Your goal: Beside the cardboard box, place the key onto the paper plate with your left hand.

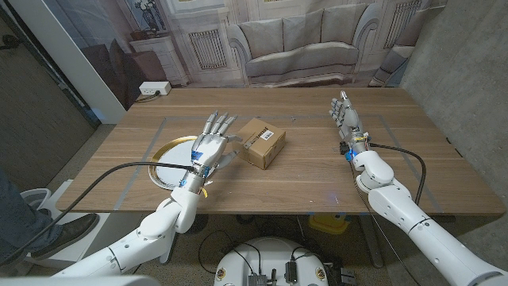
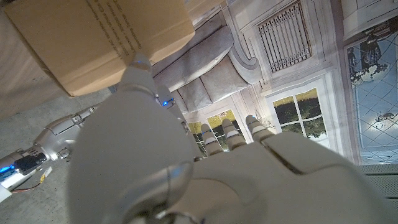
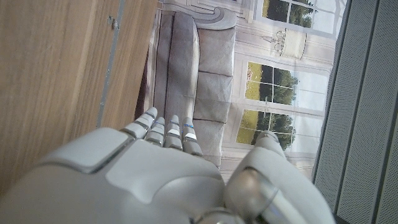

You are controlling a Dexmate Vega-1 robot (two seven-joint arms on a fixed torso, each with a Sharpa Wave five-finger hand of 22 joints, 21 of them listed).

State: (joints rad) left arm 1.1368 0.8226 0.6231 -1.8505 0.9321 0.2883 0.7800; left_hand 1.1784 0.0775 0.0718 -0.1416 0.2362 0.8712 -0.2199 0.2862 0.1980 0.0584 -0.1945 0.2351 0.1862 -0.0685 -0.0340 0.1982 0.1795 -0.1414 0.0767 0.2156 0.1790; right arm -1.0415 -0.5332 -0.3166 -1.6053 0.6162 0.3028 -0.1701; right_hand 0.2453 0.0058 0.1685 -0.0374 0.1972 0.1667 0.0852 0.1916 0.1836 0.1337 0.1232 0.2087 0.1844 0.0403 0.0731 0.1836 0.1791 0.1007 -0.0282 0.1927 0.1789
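Observation:
The paper plate (image 1: 168, 161), white with a gold rim, lies at the table's left. My left hand (image 1: 210, 145) hovers over the plate's right edge with its fingers stretched out and apart, holding nothing I can see. The cardboard box (image 1: 263, 143) sits just right of that hand, and the thumb points toward it; the left wrist view shows the box (image 2: 93, 37) close ahead of the left hand (image 2: 186, 168). A small dark item (image 1: 291, 121), possibly the key, lies beyond the box. My right hand (image 1: 347, 119) stands at the far right with its fingers straight, empty.
Thin tape lines (image 1: 164, 121) mark the wooden table (image 1: 317, 171). A white power strip (image 1: 153, 89) lies behind the far left corner. A person's leg and shoe (image 1: 48, 230) are at the lower left. A printed sofa backdrop (image 1: 302, 40) hangs behind.

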